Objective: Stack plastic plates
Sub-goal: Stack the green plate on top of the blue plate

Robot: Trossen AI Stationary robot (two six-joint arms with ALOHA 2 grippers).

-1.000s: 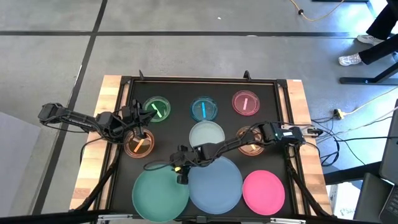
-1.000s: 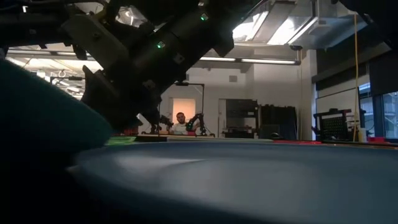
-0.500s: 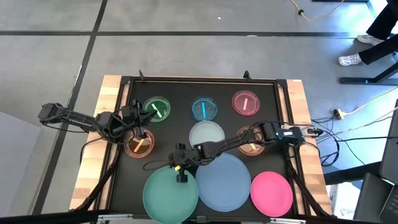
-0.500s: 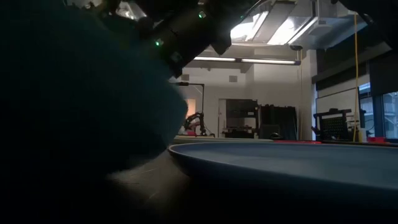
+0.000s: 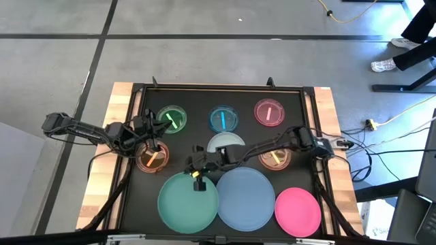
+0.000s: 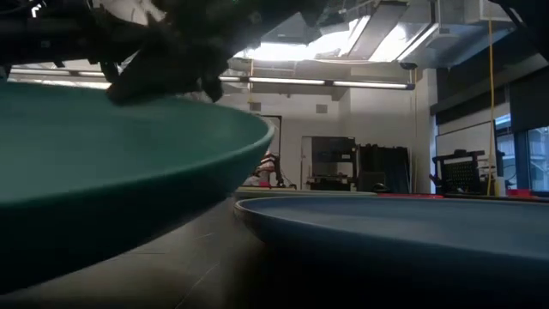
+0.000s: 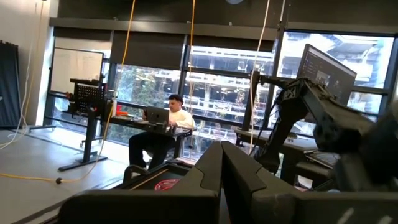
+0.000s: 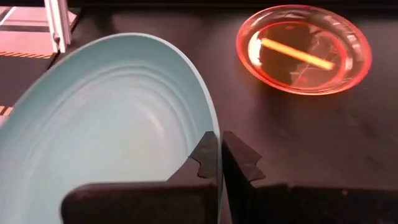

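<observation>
The large teal plate [image 5: 189, 202] is at the table's near edge, left of the large blue plate [image 5: 244, 197] and the pink plate [image 5: 298, 209]. My right gripper [image 5: 198, 174] reaches across from the right and is shut on the teal plate's far rim. In the low view the teal plate [image 6: 120, 163] hangs tilted above the blue plate's [image 6: 403, 232] level. My left gripper [image 5: 152, 145] waits shut above the small green dish's edge. The pale mid-size plate [image 5: 225, 143] is partly hidden under my right arm. My right gripper pinches the teal plate's rim [image 8: 210, 127] at its far right part, one finger [image 8: 206, 153] over the inner face and the other [image 8: 240, 163] outside. The fingers slant down from the far side. The held edge is raised and the plate tilts, its underside showing in the low view.
Small green [image 5: 172, 120], blue [image 5: 223, 119] and pink [image 5: 269, 113] dishes lie in a row along the black mat's far side. One of two orange dishes [image 5: 276, 158] lies under my right arm. A person sits at a desk [image 7: 165, 124] in the room beyond.
My right gripper has drawn the teal plate by its rim toward the table's right and far side, lifting it at a tilt. The blue and pink plates have slid a little to the right.
</observation>
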